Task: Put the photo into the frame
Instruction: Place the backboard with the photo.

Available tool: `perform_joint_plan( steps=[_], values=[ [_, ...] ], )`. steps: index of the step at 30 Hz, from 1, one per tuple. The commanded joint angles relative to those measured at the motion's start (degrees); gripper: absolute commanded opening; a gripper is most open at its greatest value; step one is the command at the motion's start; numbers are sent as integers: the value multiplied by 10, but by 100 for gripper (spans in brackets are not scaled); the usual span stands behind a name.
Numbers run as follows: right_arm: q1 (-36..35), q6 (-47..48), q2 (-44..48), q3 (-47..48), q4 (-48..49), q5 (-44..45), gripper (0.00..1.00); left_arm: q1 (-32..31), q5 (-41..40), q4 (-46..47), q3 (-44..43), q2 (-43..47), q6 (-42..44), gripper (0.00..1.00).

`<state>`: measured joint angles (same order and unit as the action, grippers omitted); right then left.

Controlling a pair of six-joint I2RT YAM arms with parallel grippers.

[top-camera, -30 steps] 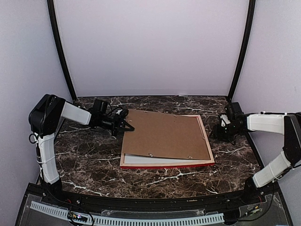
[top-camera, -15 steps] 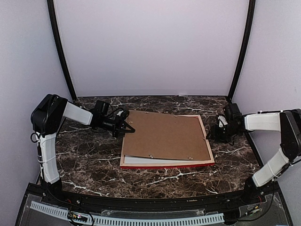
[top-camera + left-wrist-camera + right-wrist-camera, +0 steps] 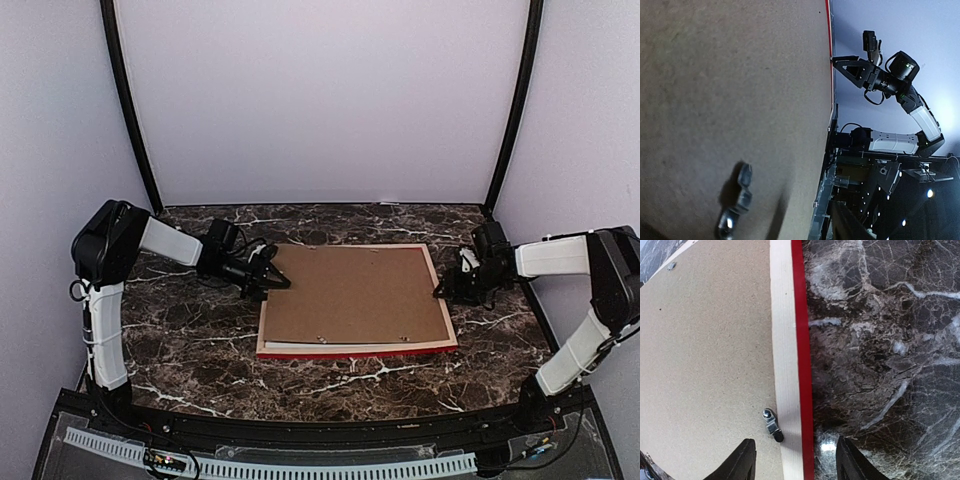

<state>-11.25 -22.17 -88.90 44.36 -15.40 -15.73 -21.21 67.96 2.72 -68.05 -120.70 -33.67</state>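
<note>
The frame (image 3: pixel 350 351) lies face down on the marble desk (image 3: pixel 190 340), covered by a brown backing board (image 3: pixel 350 295). The photo is hidden, perhaps beneath. The right pincer (image 3: pixel 797 462) is spread at the frame's right rail. The left pincer (image 3: pixel 275 280) sits at the board's left edge, its opening unclear.

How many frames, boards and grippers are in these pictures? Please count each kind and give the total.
Frame: 1
Board: 1
Grippers: 2, the left gripper and the right gripper
Total: 4
</note>
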Motion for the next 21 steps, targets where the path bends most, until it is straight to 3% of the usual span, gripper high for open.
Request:
perform_joint_plan(
  steps=[1, 3, 7, 21],
  values=[
    [3, -3, -6, 10, 20, -9, 56, -5, -23, -52, -27, 6, 37, 53],
    [3, -3, -6, 9, 20, -11, 56, -5, -36, -78, -35, 6, 51, 61],
    [3, -3, -6, 5, 23, -11, 56, -6, -62, -125, -58, 6, 74, 66],
    [3, -2, -7, 2, 24, -9, 56, -38, -188, -270, -138, 12, 94, 73]
  ],
)
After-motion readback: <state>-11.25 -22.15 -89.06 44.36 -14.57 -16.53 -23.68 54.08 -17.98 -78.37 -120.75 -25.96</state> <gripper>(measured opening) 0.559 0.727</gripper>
